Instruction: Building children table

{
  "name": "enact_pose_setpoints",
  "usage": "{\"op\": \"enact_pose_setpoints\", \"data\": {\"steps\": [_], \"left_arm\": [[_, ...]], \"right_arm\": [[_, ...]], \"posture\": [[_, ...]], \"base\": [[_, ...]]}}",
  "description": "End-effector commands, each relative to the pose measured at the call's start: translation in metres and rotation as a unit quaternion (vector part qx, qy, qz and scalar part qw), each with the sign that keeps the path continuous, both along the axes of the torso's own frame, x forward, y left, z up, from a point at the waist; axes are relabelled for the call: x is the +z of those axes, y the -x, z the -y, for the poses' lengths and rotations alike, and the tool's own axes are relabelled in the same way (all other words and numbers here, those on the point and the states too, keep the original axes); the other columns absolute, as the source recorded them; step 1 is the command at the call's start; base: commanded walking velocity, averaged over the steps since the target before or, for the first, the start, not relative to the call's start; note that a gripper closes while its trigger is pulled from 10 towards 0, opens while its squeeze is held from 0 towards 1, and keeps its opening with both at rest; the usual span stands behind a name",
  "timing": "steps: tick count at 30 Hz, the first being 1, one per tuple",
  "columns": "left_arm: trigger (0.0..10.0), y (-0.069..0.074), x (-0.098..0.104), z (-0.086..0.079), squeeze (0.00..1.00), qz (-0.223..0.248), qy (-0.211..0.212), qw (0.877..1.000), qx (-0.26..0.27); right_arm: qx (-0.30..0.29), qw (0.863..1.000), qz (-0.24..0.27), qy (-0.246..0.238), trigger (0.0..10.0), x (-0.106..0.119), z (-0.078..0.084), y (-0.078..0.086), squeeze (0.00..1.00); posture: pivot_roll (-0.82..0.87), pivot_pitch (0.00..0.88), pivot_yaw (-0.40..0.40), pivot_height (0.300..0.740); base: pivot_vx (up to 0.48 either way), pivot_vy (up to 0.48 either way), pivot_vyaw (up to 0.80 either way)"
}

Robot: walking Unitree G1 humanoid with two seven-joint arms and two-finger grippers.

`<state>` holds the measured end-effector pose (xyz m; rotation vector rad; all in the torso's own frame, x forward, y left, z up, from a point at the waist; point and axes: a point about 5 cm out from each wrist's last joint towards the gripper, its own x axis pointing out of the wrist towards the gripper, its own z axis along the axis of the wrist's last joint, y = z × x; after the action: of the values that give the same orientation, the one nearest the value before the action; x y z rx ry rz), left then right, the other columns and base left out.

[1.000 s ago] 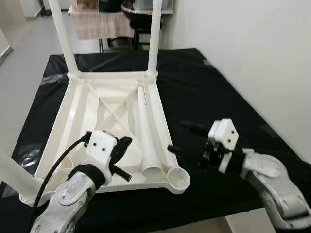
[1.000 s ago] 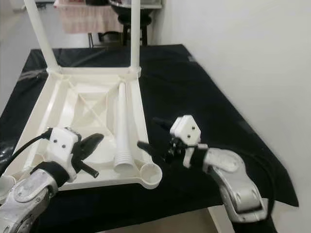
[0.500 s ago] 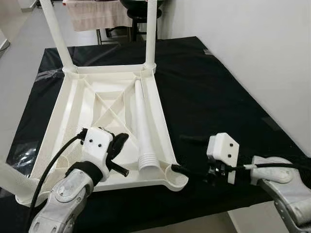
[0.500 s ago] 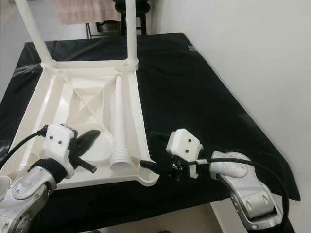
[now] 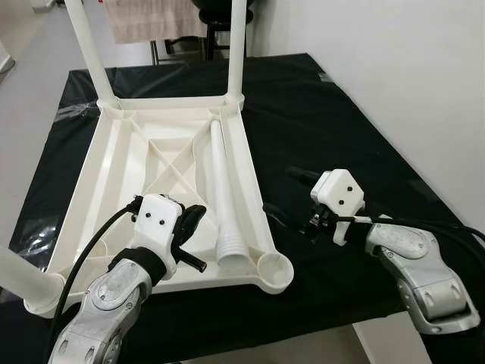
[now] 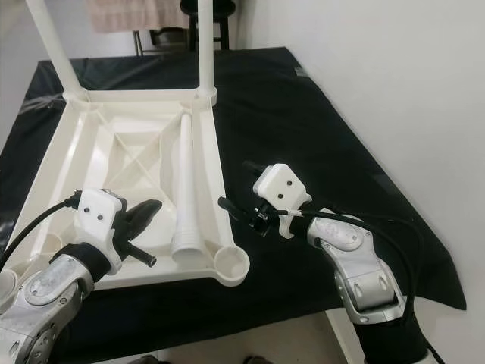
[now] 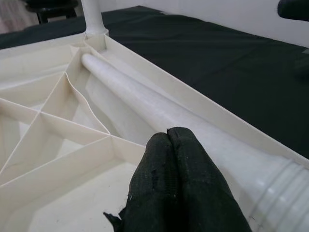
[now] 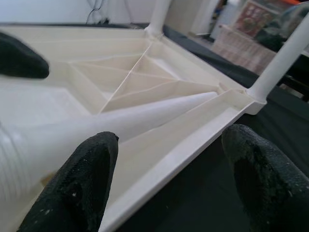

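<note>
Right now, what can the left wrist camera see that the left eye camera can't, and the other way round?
The left wrist view shows, up close, the left gripper's fingertips pressed together, with the ridged end of the loose leg right beside them. The left eye view shows the whole upturned table top, its three standing legs, the empty corner socket, and the right gripper open over the black cloth. Both show the loose leg lying along the table's inner edge.

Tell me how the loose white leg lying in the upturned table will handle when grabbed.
The loose leg is round and tapered, so it may roll. Its smooth plastic could slip; the ribbed end probably grips better. It looks hollow, likely light and stiff.
</note>
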<state>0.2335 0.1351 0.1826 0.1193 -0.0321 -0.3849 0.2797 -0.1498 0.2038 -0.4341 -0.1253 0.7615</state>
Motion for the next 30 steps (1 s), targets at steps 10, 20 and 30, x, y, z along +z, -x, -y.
{"op": "enact_pose_setpoints", "data": {"steps": [10, 20, 30], "left_arm": [[10.0, -0.002, 0.004, -0.004, 0.0, 0.023, -0.007, 1.0, 0.005], [10.0, -0.006, -0.002, -0.007, 0.0, 0.003, 0.003, 1.0, 0.026], [10.0, -0.007, -0.002, -0.009, 0.0, 0.014, 0.012, 0.999, 0.032]], "right_arm": [[-0.08, 0.997, 0.003, -0.021, 10.0, -0.011, -0.007, -0.016, 0.0], [-0.13, 0.989, -0.001, -0.064, 10.0, -0.025, -0.013, -0.022, 0.0], [-0.141, 0.985, -0.002, -0.095, 10.0, -0.029, -0.014, -0.023, 0.0]], "posture": [[0.0, 0.11, -0.07, 0.74], [0.0, 0.11, -0.072, 0.74], [-0.01, 0.106, -0.068, 0.74]], "base": [[0.0, 0.0, 0.0], [-0.096, 0.0, 0.0], [-0.289, 0.0, 0.0]]}}
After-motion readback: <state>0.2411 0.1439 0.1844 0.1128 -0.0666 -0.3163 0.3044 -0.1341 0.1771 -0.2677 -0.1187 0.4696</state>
